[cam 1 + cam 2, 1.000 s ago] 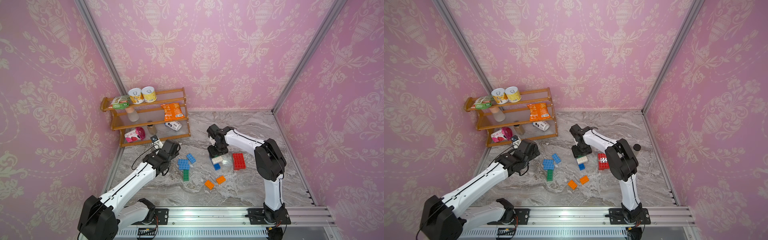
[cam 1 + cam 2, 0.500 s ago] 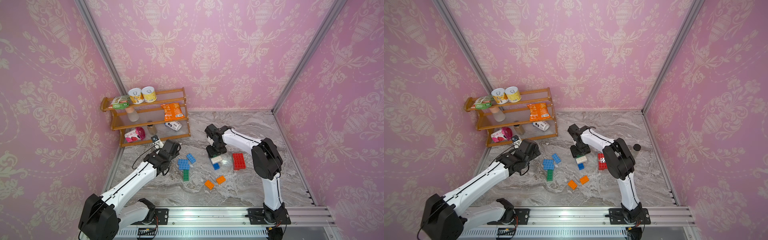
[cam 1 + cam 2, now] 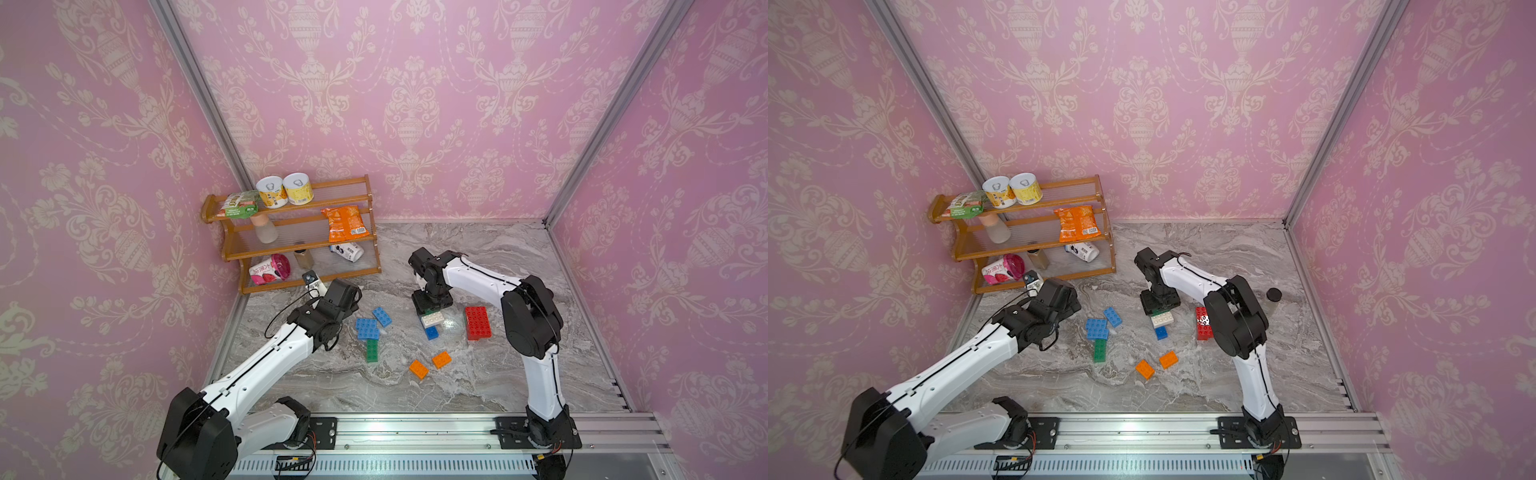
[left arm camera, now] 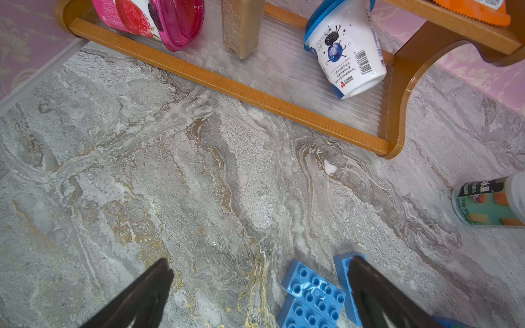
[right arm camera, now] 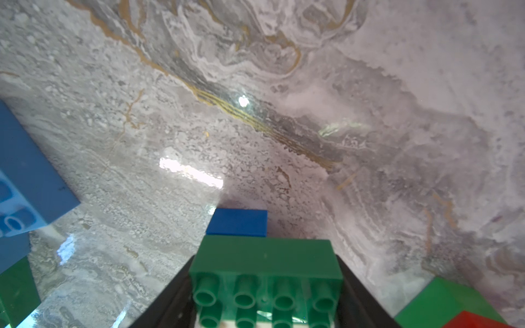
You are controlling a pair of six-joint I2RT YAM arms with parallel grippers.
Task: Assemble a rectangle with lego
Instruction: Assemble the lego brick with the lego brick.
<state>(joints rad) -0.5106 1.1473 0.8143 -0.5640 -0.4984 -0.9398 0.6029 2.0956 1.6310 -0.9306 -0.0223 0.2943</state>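
Lego bricks lie loose on the marble floor. My right gripper [image 3: 431,302] [image 5: 265,265] is shut on a green brick [image 5: 264,255]. A white brick [image 3: 432,319] [image 3: 1162,319] sits against it, and a dark blue brick [image 3: 431,332] [image 5: 237,225] lies just beyond. A red block [image 3: 477,323] is beside them. My left gripper [image 4: 260,272] [image 3: 351,297] hangs open over bare floor, with light blue bricks [image 4: 315,292] [image 3: 368,328] by one finger. Nearer the front lie another green brick [image 3: 372,350] and two orange bricks [image 3: 418,369] [image 3: 441,360].
A wooden shelf [image 3: 307,245] with tins, snack packets and cups stands at the back left, close to my left gripper. A dark-capped bottle [image 3: 1273,299] stands to the right of my right arm. Pink walls close three sides, and a metal rail [image 3: 415,428] runs along the front.
My right wrist has shifted slightly to the left, still holding the green brick. The left arm and the loose bricks have not moved.
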